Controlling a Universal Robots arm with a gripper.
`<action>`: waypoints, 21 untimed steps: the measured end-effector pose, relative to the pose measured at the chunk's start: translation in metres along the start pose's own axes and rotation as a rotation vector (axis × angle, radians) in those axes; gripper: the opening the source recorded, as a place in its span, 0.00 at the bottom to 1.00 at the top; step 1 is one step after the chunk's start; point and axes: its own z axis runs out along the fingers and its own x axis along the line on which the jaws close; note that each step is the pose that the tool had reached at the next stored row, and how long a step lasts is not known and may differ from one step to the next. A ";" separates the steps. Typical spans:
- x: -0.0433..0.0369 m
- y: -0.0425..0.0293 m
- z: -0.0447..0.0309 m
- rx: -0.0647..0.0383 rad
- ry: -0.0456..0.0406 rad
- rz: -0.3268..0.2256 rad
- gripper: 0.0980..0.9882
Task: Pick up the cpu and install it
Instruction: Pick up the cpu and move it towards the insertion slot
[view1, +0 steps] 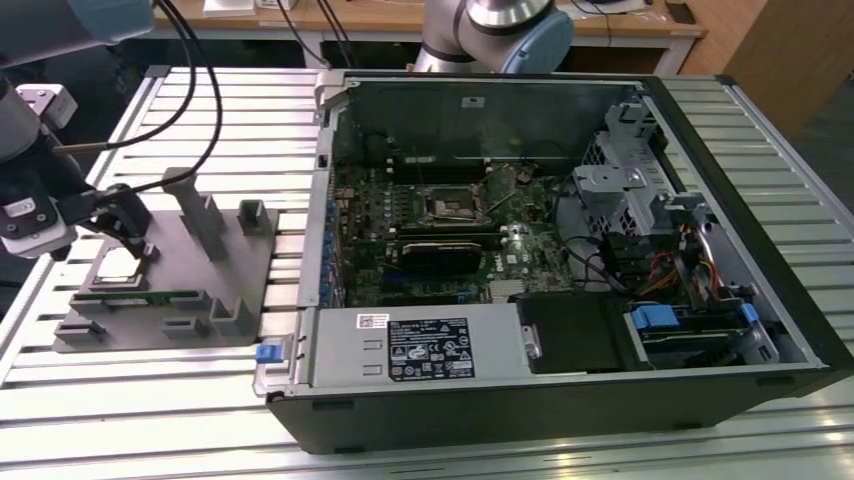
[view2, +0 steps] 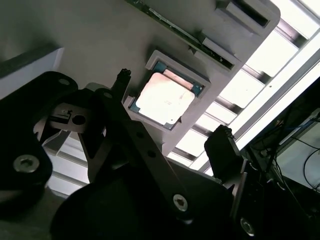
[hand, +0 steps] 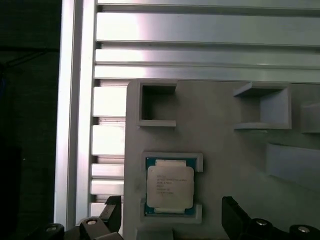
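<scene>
Item: cpu (hand: 169, 187), a flat square chip with a bright metal top.
Location: seated in a shallow recess of a grey holder plate (view1: 180, 305), at about nine o'clock in the exterior view, well apart from the computer case (view1: 561, 400).
Seating: raised lips are seen on two opposite sides of the chip, the other two sides being left open. This is judged to keep the chip square and at a known spot while its free edges can be reached.
Gripper: the gripper (view1: 131, 240) is held just above the chip, at nine o'clock in the exterior view.
Hand state: spread. In both wrist views the fingers (hand: 232, 212) are set wider than the chip, one to each open side, and nothing is pinched. No contact with the chip can be made out.
Destination: the socket (view1: 451, 205), a black square frame on the green motherboard (view1: 387, 235), at about twelve o'clock from the middle of the exterior view.
Case: laid on its side with the panel off, so that the board is judged reachable from above.
Progress: the chip is not yet lifted, and the socket is unfilled.
Other stock: a green memory stick (view1: 147, 297) is slotted in the plate just beside the chip, at its six o'clock in the exterior view.
</scene>
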 end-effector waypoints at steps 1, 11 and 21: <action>-0.0003 0.0000 0.0011 0.000 -0.0001 0.002 0.88; -0.0036 -0.0007 0.0171 0.000 -0.0017 0.035 0.88; -0.0036 0.0022 0.0241 0.000 -0.0022 0.050 0.88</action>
